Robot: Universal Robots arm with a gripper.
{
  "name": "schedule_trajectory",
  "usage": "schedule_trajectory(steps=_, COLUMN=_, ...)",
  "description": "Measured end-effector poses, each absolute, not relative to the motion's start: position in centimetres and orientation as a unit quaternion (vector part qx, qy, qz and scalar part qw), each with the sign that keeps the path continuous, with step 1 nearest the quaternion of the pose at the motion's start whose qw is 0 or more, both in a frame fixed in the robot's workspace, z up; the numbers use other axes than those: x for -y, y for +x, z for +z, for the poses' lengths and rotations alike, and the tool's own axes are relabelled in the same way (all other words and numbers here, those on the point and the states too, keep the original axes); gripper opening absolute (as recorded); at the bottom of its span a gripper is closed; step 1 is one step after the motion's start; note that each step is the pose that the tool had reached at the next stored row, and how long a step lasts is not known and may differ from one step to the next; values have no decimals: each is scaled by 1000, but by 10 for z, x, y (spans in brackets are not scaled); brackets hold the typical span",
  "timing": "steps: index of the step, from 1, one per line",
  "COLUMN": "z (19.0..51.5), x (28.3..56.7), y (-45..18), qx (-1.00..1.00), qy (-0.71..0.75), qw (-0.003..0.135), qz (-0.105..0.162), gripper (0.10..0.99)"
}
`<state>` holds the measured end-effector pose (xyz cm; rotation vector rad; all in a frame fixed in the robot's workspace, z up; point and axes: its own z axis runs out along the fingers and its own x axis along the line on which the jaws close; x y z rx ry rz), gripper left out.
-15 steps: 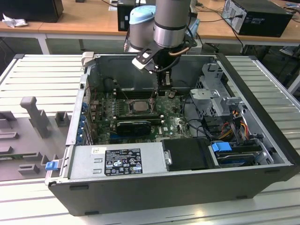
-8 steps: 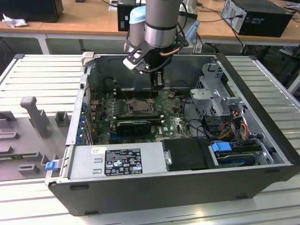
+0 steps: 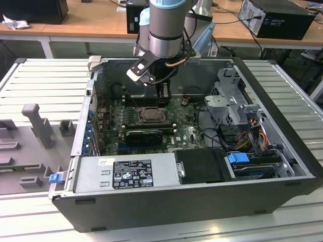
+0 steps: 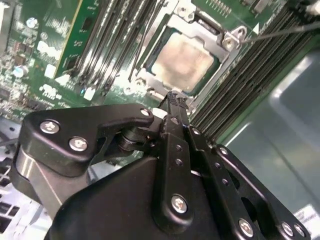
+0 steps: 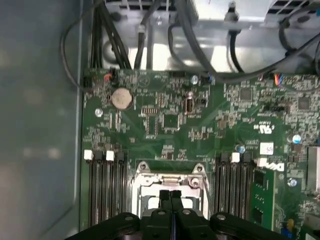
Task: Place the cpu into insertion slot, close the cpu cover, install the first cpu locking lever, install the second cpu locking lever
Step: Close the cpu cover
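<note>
Shut gripper (image 4: 172, 97) hangs just over the cpu (image 4: 186, 62).
The cpu sits in its slot, and the cover (image 4: 231, 41) lies down around it. The gripper's fingers are squeezed together and hold nothing. I think a crooked push could make it slip off the cover's edge and scratch the board (image 4: 75, 35).

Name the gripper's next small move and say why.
Probably ease the shut gripper toward the thin lever beside the socket: the cpu already lies under the lowered cpu cover, and that lever seems to stand free, unlatched.
</note>
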<state>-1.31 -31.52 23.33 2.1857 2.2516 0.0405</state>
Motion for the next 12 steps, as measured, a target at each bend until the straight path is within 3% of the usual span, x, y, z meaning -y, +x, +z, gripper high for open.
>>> schedule_trajectory(steps=12, z=230, x=315, y=-42, qx=-753, qy=658, qw=1, qz=13, gripper=106)
